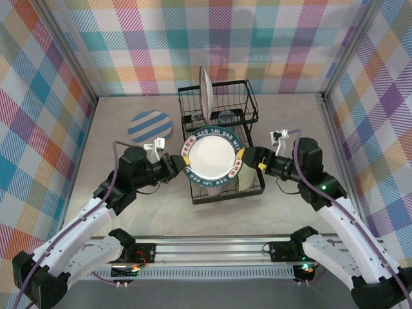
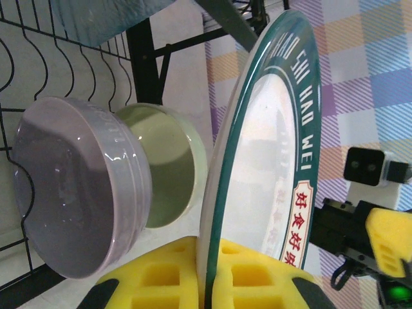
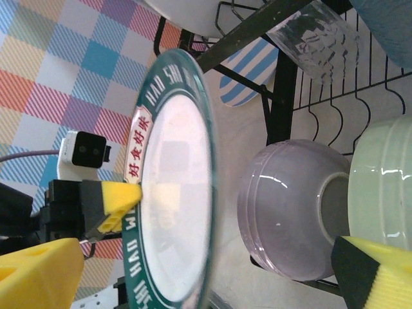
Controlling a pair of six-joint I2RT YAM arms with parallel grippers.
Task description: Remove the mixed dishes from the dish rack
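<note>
A white plate with a dark green lettered rim (image 1: 211, 159) hangs face-up over the front of the black wire dish rack (image 1: 250, 96). My left gripper (image 1: 181, 163) is shut on its left edge; in the left wrist view the rim (image 2: 257, 129) is pinched between the yellow pads (image 2: 161, 277). My right gripper (image 1: 253, 161) stands open at the plate's right edge, its pads (image 3: 38, 270) wide apart on either side of the plate (image 3: 177, 193) and not touching it. Below, in the rack, lie a lavender bowl (image 3: 290, 206) and a pale green bowl (image 3: 383, 187).
A blue-and-white striped plate (image 1: 150, 126) lies flat on the table left of the rack. A pale plate (image 1: 206, 90) stands upright in the rack's raised back section, with a clear tumbler (image 1: 226, 117) beside it. Checked walls close in three sides.
</note>
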